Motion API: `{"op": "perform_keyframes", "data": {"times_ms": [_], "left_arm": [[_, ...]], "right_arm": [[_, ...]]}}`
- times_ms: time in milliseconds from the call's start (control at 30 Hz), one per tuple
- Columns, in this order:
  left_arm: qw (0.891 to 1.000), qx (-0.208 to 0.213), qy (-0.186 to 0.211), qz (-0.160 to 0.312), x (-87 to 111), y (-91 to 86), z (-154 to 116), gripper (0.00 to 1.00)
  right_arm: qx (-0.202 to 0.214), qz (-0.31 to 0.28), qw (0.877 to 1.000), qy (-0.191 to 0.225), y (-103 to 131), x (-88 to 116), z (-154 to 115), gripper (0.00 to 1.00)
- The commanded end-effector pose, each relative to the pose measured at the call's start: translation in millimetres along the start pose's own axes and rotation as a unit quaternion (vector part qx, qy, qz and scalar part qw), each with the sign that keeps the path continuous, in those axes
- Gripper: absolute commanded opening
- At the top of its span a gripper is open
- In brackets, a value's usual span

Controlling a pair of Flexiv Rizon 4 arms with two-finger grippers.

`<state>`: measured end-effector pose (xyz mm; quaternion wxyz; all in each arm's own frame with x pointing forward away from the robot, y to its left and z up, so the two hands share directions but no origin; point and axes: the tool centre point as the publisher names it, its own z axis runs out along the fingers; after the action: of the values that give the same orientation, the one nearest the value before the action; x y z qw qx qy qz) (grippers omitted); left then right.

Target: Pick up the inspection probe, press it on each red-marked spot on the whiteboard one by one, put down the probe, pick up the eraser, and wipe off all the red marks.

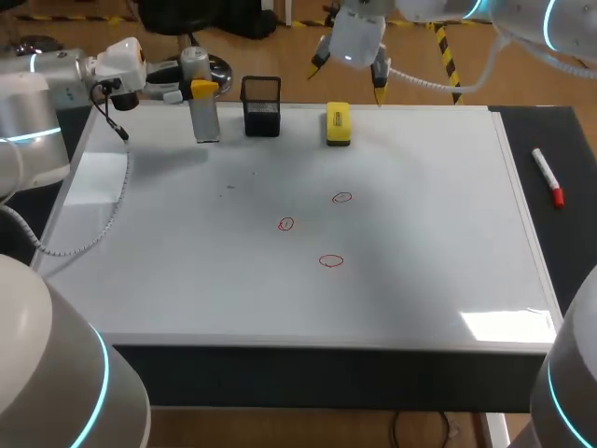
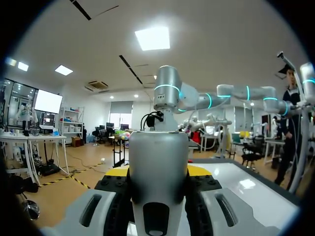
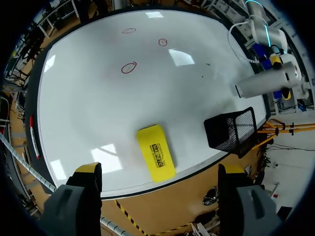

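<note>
The inspection probe [image 1: 201,103] is clasped by the left gripper [image 2: 157,171], the right gripper [image 3: 158,169] is splayed, and three red marks [image 1: 331,261] are left unwiped.

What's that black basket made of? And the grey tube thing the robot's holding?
The black basket looks like wire mesh, probably metal: you can see through its tiny holes. The inspection probe looks like smooth, silver-grey metal or plastic with a soft sheen; hard to tell which.

The table [image 1: 569,131] has a dark, matte top.
</note>
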<state>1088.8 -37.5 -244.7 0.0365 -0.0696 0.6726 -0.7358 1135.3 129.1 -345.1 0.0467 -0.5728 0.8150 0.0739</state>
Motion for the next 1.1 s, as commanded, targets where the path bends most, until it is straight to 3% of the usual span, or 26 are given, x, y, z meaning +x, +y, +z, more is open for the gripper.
{"op": "perform_keyframes", "data": {"times_ms": [33, 1100], "left_arm": [[1.000, 0.000, 0.000, 0.000, -0.2, -0.8, 0, 0.00], [1.000, 0.000, 0.000, 0.000, -0.2, -0.8, 0, 0.00]], "right_arm": [[-0.001, -0.011, 1.000, 0.001, 0, 2, 6, 1.00], [-0.024, -0.110, 0.993, 0.027, -8, -2, 52, 1.00]]}}
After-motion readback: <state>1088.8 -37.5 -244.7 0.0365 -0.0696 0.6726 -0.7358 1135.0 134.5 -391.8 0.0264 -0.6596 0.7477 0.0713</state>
